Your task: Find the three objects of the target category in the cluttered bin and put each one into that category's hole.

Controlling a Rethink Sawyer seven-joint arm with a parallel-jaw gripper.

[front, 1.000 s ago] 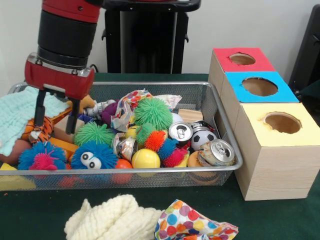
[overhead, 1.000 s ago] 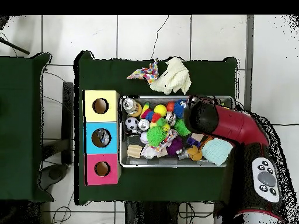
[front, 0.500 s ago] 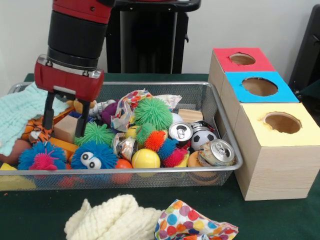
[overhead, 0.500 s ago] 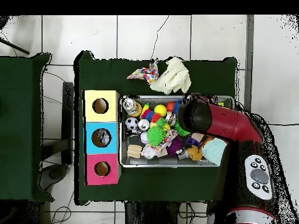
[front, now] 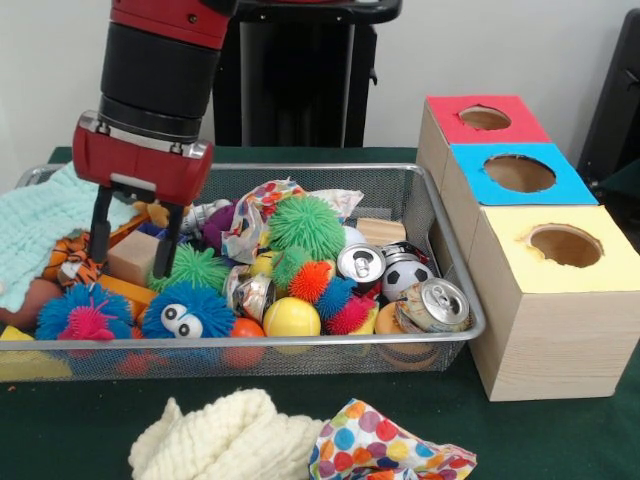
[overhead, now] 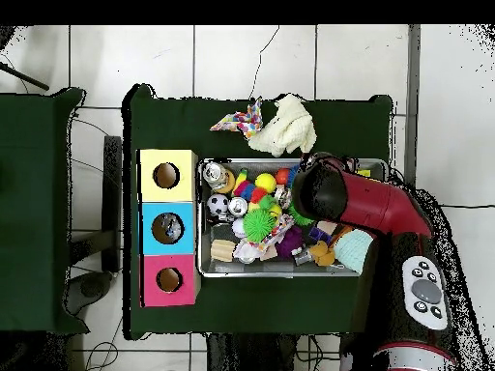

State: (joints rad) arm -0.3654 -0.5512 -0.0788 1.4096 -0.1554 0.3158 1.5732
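Green-cloth table (front: 90, 425) carries: wire mesh bin (front: 445, 240), row of three wooden boxes (front: 545, 320) with red, blue, yellow holed tops just beside it, cream knit cloth (front: 225, 435), polka-dot cloth (front: 385, 455) touching it.

The front camera is sitting low and close across the bench (front: 560, 440), facing the mesh bin (front: 330, 172) side-on. The overhead camera is hanging high, looking straight down on the bin (overhead: 280, 273), turned half round. Both are taking in the bin and the three holed boxes (front: 520, 240) beside it.
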